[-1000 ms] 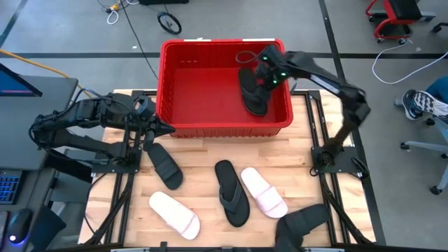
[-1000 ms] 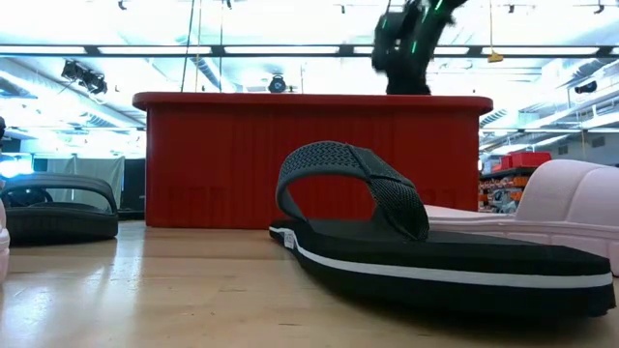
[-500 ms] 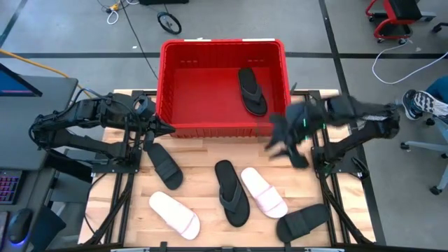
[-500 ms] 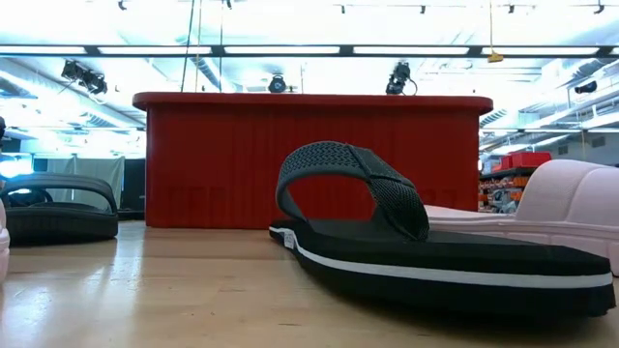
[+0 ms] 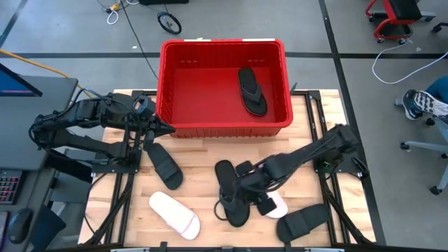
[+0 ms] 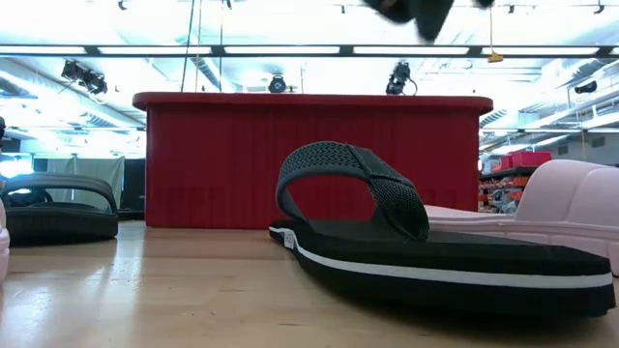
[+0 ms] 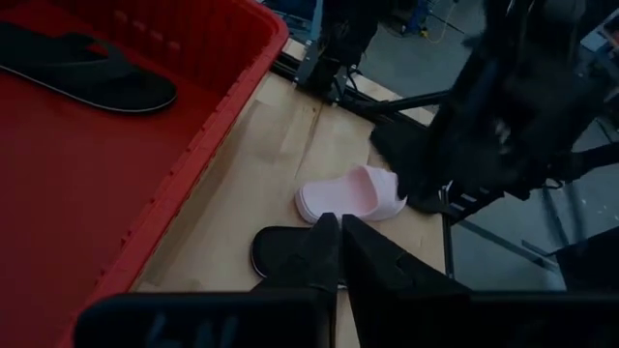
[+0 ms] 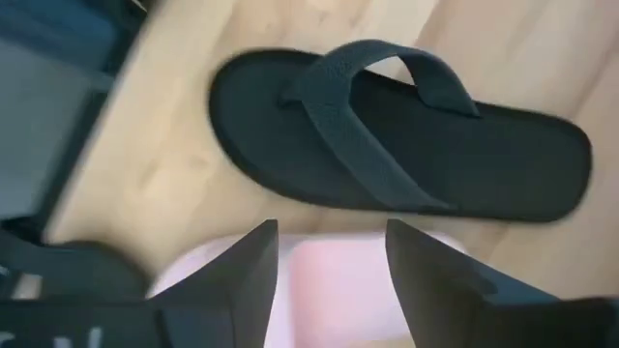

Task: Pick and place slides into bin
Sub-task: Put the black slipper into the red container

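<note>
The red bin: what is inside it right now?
One black flip-flop lies on the floor of the red bin, toward its right side. The rest of the floor shows bare; nothing else is visible inside.

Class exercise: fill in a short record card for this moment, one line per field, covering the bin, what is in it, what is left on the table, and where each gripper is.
bin: red crate, at the table's far edge
in bin: one black flip-flop
on table: black flip-flop, two pale slides, two black slides
right gripper: open, above a pale slide beside the table flip-flop
left gripper: shut, waiting by the bin's left corner
</note>
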Motion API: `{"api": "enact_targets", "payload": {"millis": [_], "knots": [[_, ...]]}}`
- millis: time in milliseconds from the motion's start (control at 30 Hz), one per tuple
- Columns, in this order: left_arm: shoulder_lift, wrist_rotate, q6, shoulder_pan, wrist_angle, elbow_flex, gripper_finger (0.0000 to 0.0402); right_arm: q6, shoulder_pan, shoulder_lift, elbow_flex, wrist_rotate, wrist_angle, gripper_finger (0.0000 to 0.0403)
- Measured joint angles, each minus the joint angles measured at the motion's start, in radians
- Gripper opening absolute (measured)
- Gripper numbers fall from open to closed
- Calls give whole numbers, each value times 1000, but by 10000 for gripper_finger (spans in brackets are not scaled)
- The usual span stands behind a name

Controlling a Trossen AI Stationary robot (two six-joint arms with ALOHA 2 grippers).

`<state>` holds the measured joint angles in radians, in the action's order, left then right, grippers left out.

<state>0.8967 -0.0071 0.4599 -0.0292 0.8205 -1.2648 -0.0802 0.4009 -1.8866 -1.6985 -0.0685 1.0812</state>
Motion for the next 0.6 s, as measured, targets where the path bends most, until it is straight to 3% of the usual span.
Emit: {"api": "enact_targets", "payload": {"millis": [133, 433, 600], "knots": [[0, 0, -23, 0, 16, 0, 15, -102, -2, -80, 0, 2, -93, 202], [0, 0, -53, 0, 52, 0, 20, -102, -42, -198, 0, 6, -272, 202], [0, 0, -53, 0, 69, 0, 23, -92, -54, -231, 0, -73, -272, 202]]}}
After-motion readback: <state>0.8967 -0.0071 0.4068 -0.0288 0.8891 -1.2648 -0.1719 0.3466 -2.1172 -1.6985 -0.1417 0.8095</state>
